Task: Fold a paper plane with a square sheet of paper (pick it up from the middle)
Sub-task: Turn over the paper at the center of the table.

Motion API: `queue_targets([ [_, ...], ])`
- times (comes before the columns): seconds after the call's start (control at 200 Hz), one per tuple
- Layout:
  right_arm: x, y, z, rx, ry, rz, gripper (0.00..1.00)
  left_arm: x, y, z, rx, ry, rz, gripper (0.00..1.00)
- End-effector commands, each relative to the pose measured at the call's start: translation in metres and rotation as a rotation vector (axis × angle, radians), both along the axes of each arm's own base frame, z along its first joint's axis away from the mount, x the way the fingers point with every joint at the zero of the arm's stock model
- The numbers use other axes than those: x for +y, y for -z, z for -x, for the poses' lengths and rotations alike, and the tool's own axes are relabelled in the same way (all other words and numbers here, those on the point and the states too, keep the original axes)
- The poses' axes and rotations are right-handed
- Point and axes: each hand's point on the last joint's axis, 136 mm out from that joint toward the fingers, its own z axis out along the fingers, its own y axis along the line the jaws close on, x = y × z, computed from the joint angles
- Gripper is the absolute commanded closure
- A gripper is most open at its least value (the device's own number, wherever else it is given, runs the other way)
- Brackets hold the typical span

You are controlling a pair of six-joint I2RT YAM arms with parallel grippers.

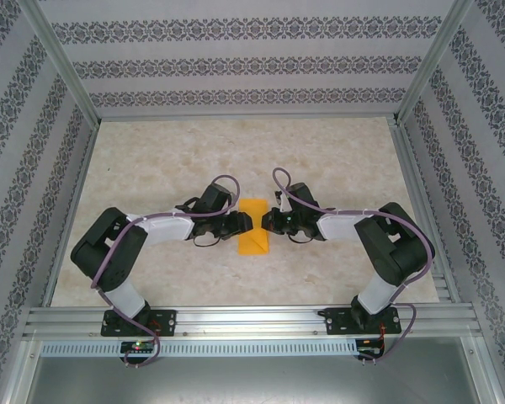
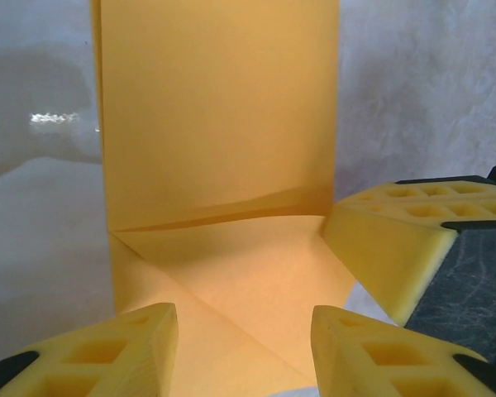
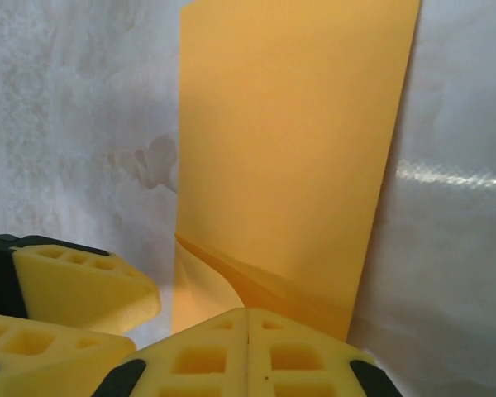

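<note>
The sheet of paper (image 1: 253,227), orange and plain, is laid flat in the middle of the table (image 1: 151,160), between the two grippers. It is folded, so a long strip is seen and not a square. In the left wrist view slanted folds are seen at the near end, and one crease is seen running across the sheet.

The left gripper (image 1: 238,222) is held partly open. Its two yellow fingers (image 2: 107,347) are set apart, with the folded end of the paper seen between them.

The right gripper (image 1: 269,221) is shut tight. Its two fingers (image 3: 198,356) are pressed together right at the paper's edge, where a small flap is lifted off the table. Whether the paper is pinched between them cannot be told.

The long edges of the paper are seen to be straight. Bare table is left on the far side and the near side of the sheet. The metal frame (image 1: 252,320) and the patterned walls (image 1: 236,67) are well apart from the paper.

One sheet is counted. Two arms are counted, the left arm (image 1: 109,248) and the right arm (image 1: 396,248). Two grippers and four yellow fingers are counted.
</note>
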Motion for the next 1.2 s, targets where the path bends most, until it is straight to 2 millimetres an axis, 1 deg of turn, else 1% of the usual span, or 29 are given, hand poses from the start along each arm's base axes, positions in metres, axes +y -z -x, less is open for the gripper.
queue_targets([
  [0.0, -0.003, -0.004, -0.008, -0.033, 0.025, -0.032, 0.96, -0.007, 0.0, -0.002, 0.002, 0.004, 0.047, 0.53],
  [0.24, -0.012, -0.002, -0.01, -0.023, 0.066, -0.049, 0.95, -0.015, 0.001, -0.007, 0.008, 0.022, 0.062, 0.53],
  [0.37, -0.011, 0.0, -0.009, -0.011, 0.065, -0.053, 0.95, -0.023, -0.001, -0.01, 0.007, 0.034, 0.091, 0.55],
  [0.515, -0.011, 0.002, -0.008, 0.002, 0.066, -0.055, 0.94, -0.026, 0.0, -0.014, 0.009, 0.036, 0.089, 0.57],
  [0.679, -0.011, 0.0, -0.008, 0.01, 0.073, -0.065, 0.92, -0.027, 0.001, -0.016, 0.012, 0.035, 0.086, 0.63],
  [0.749, -0.012, -0.002, -0.008, 0.013, 0.081, -0.065, 0.89, -0.028, 0.001, -0.017, 0.012, 0.034, 0.087, 0.66],
  [0.799, -0.014, -0.004, -0.009, 0.016, 0.091, -0.065, 0.85, -0.028, 0.0, -0.017, 0.009, 0.034, 0.089, 0.69],
  [0.844, -0.017, -0.007, -0.009, 0.019, 0.103, -0.064, 0.79, -0.028, -0.001, -0.018, 0.005, 0.031, 0.088, 0.71],
  [0.884, -0.02, -0.01, -0.009, 0.018, 0.119, -0.059, 0.71, -0.028, -0.001, -0.019, 0.001, 0.031, 0.088, 0.72],
  [0.939, -0.026, -0.015, -0.009, 0.014, 0.14, -0.042, 0.59, -0.029, -0.001, -0.02, -0.003, 0.03, 0.088, 0.75],
  [0.984, -0.033, -0.016, -0.01, 0.01, 0.163, -0.009, 0.49, -0.03, -0.001, -0.021, -0.006, 0.03, 0.091, 0.77],
  [1.064, -0.045, -0.022, -0.011, -0.019, 0.193, 0.049, 0.41, -0.031, -0.001, -0.022, -0.011, 0.027, 0.093, 0.8],
  [1.194, -0.065, -0.038, -0.011, -0.083, 0.254, 0.101, 0.2, -0.026, -0.001, -0.028, -0.043, 0.019, 0.048, 0.86],
])
